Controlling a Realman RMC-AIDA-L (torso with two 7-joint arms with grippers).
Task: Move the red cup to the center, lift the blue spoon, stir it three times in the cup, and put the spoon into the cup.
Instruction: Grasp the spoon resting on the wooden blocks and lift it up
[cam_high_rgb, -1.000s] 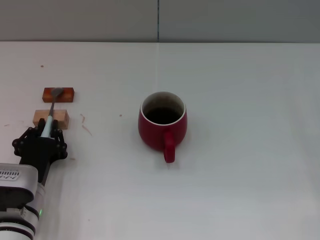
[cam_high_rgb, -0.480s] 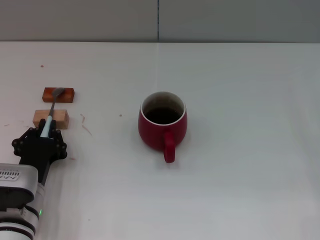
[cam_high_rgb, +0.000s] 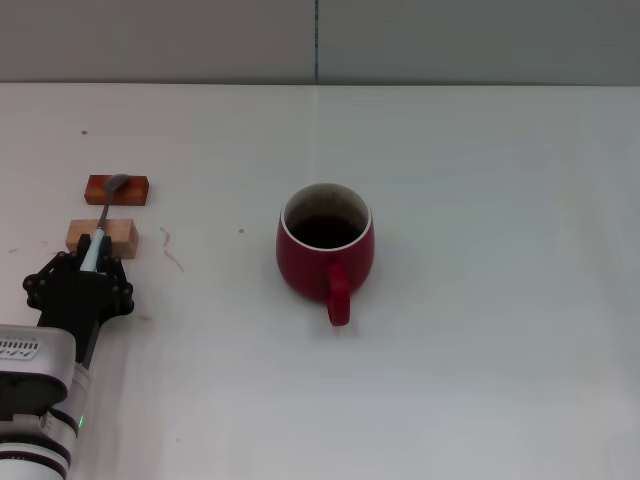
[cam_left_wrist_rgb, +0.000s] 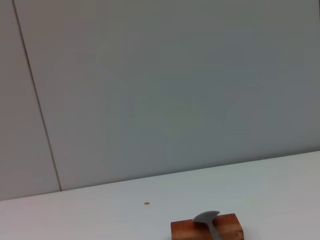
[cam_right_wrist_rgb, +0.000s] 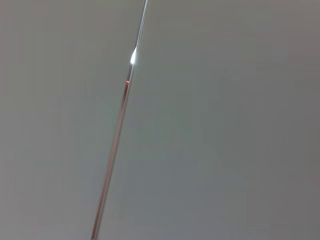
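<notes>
Red cup (cam_high_rgb: 325, 250) sits mid-surface; we count one blue spoon (cam_high_rgb: 100, 222), its handle clamped in our left pincer (cam_high_rgb: 84, 272), across two wooden blocks (cam_high_rgb: 116, 189).

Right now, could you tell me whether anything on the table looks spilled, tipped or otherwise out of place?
Nothing looks wrong. The red cup stands upright mid-table with no spill. The blue spoon bridges two wooden blocks, the left gripper at its handle end. Only faint marks dot the table.

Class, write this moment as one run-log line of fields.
left gripper: around pale-blue-handled metal spoon | spoon: lying across two wooden blocks | squat dark red ceramic mug: mid-table, handle toward robot | right arm: unseen
</notes>
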